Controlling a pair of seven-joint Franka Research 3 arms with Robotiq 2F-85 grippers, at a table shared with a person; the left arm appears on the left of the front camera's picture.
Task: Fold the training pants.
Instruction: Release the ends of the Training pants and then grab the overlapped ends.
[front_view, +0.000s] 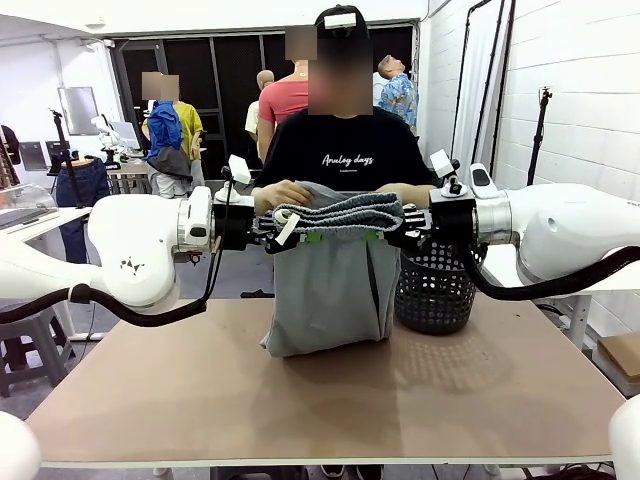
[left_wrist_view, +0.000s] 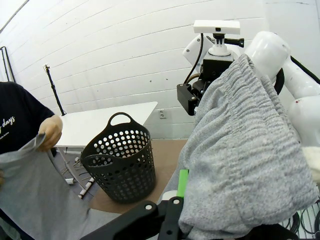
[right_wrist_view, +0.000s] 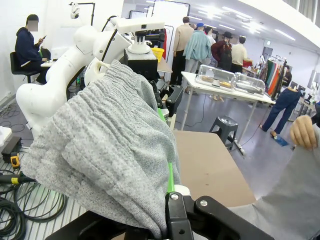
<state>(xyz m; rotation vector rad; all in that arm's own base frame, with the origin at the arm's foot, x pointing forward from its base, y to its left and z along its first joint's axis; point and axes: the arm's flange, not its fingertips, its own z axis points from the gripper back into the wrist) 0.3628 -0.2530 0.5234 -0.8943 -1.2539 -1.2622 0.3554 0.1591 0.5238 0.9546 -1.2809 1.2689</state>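
Front view: I have both pincers raised above the counter (front_view: 300, 410), tips facing each other, with the training pants (front_view: 330, 290) strung between them. The left pincer (front_view: 305, 233) is pinching 1 end of the gathered waistband (front_view: 340, 212) and the right pincer (front_view: 378, 233) is pinching the other end. The waistband runs as a thick grey roll from 1 pincer to the other. Below the pincers the grey cloth hangs down in a broad panel, and its lower end rests on the counter. Just behind the left pincer, on the far side, the person's hand (front_view: 285, 193) grips another edge of the same cloth at about pincer height. A black mesh basket (front_view: 435, 290) stands on the counter below and beyond the right pincer, close beside the hanging panel. I cannot tell whether the 2 touch.

In the left wrist view the waistband is bunched over my left pincer. 1 green pad (left_wrist_view: 183, 182) lies flat against the cloth, and the other finger is buried under the fabric. Beyond that pincer I see the basket on the counter, and off to the side the person's hand (left_wrist_view: 51, 131) holds up a grey edge.

In the right wrist view the cloth is heaped over the right pincer the same way, 1 green pad (right_wrist_view: 171, 175) pressed to it. The person's hand (right_wrist_view: 303, 131) holds grey cloth off to that pincer's side.
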